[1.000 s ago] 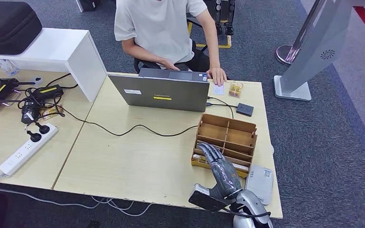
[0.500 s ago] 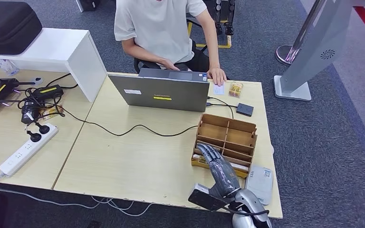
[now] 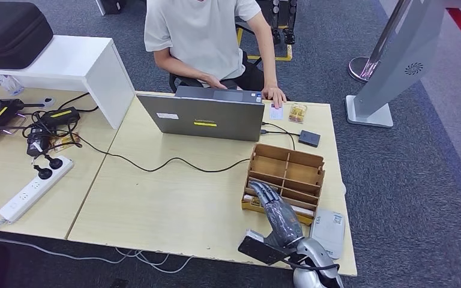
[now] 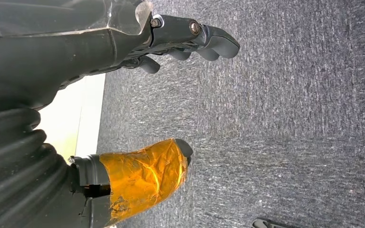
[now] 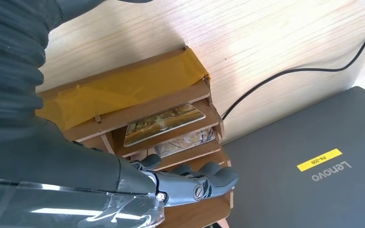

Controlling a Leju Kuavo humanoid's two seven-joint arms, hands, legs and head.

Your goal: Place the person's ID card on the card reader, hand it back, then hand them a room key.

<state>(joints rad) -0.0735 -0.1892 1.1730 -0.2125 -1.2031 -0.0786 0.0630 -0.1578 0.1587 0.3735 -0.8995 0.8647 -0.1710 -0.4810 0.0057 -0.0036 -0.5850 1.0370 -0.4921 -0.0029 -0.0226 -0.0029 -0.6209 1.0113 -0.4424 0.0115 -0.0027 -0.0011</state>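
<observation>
Change: our right hand (image 3: 278,210) has drawn back a little toward the lower edge of the frame, its fingertips now at the front of the wooden compartment organiser (image 3: 286,173); the person's hand (image 3: 274,94) has eased slightly off the card.
ID card: we see a small pale rectangular card (image 3: 276,113) flat on the light wooden desk (image 3: 174,198), upper centre of the frame, its long axis running toward the person, just beside the grey open laptop (image 3: 204,117).
Look: whitish with a faint pink tint; print too small to read.
Card reader: a small black square pad (image 3: 309,138) right of centre, cabled to the laptop.
Room keys: picture-printed cards (image 5: 164,123) lie in the organiser's lower slots.
Right hand: fingers extended, grasping nothing.
Left hand (image 4: 190,40): hangs over grey carpet, fingers loosely curled, nothing held.
</observation>
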